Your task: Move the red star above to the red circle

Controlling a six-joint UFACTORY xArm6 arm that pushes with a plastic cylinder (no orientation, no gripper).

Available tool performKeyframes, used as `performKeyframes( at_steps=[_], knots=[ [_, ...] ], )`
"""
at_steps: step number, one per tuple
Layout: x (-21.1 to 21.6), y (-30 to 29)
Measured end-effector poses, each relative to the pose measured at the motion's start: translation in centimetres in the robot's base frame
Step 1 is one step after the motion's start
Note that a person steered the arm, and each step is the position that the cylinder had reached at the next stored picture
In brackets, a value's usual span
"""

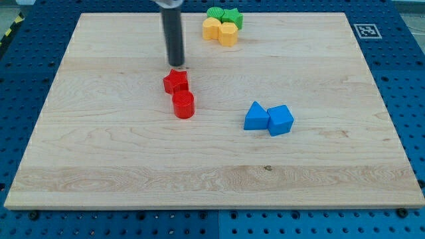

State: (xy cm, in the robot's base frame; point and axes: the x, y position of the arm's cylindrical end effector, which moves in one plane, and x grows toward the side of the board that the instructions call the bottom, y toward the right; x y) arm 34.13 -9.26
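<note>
The arm carries no hand, so there is no spread or pinch to report; it ends in a dark rod whose tip (176, 66) rests on the bench (99, 153) just above the red star (176, 81), very near it, though contact cannot be judged. The red circle (184, 105) sits directly below the star, on the far side from the tip, and the two red blocks touch.

The only marking is a black-and-white square tag (364, 30) at the bench's top right corner, far to the tip's right; its pattern holds no readable words.

To the tip's upper right, close to the bench's top edge, four blocks are packed together: a green block (214, 13) and a green star (232, 17) behind, a yellow block (212, 28) and a yellow hexagonal block (228, 34) in front. Down and to the right of the tip, a blue triangle (256, 116) and a blue cube (280, 120) touch side by side. Eight blocks in all: two red, two green, two yellow, two blue.

Bare wood stretches left of the tip and across the whole lower part of the bench, and more lies to the right beyond the blue pair.
</note>
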Motion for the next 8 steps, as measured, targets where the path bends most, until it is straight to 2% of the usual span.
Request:
performKeyframes(
  at_steps=[1, 2, 5, 6, 7, 8],
  knots=[
    [1.8, -3.1],
    [3.6, -3.3],
    [7.2, 1.7],
    [6.7, 1.5],
    [3.5, 3.0],
    [2.9, 10.7]
  ],
)
